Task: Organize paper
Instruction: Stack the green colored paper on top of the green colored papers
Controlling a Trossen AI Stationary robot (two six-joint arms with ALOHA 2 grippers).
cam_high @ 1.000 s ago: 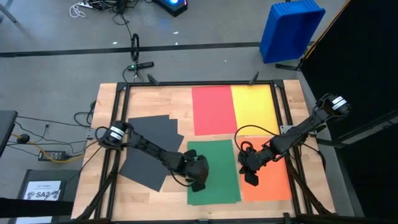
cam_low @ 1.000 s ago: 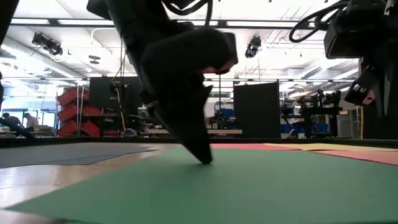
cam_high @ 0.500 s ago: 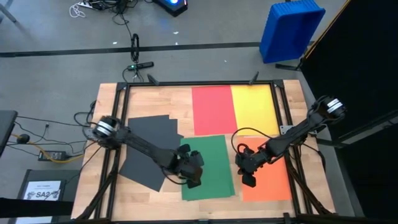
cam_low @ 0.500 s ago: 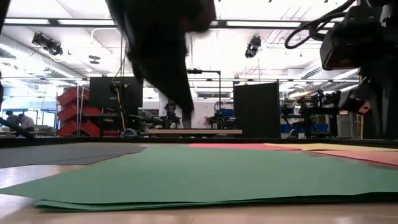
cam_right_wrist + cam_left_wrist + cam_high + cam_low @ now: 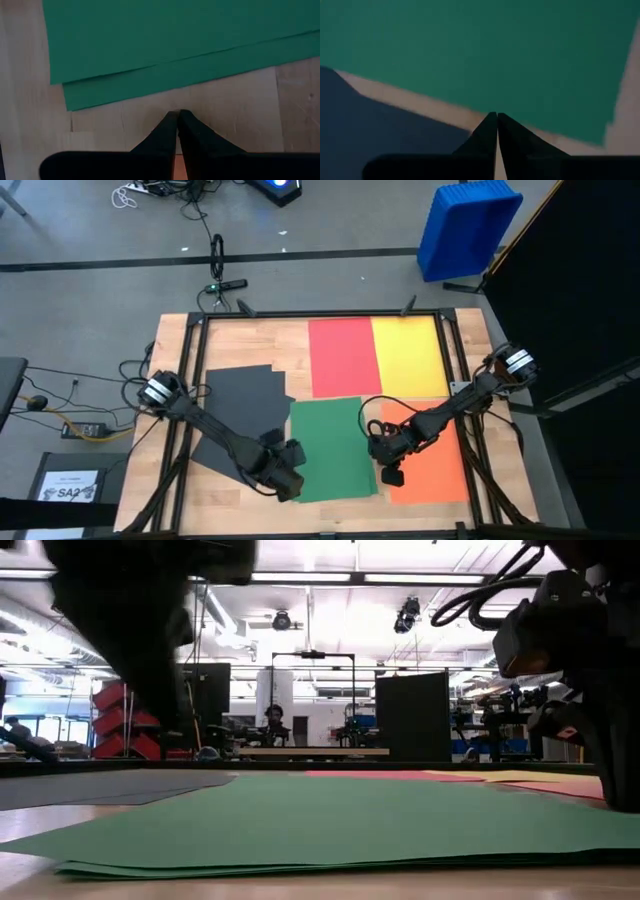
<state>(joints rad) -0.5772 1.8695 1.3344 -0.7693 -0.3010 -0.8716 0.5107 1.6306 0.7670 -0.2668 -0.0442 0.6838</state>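
Your green paper [image 5: 333, 448] lies in the middle of the tabletop [image 5: 165, 395] toward its near edge, long axis running from the far edge to the near edge, and it sits squarely between your two arms. It is really two green sheets, one slipped a little askew over the other, as the right wrist view shows along their edge [image 5: 165, 75].

The left pincer [image 5: 285, 483] is raised above the green stack's near-left corner, its fingers pressed fully together and holding nothing. In its own wrist view the tips [image 5: 496, 119] are over the bare wood strip that separates the green from the dark grey sheets [image 5: 240, 415]. From there the green lies toward the right edge of the tabletop, the grey toward the left edge.

The right pincer [image 5: 388, 470] is likewise shut tight and empty, sitting at the seam between the green's right side and the orange sheet [image 5: 430, 450]. Its tips [image 5: 176, 116] are over bare wood, with the green just ahead of them.

Both arms are about equally close to the green. I'd judge the left one better placed for squaring the stack, since it is already above a corner. The red sheet [image 5: 342, 358] and the yellow sheet [image 5: 408, 356] lie side by side, edges meeting, along the far edge, well apart from either pincer.
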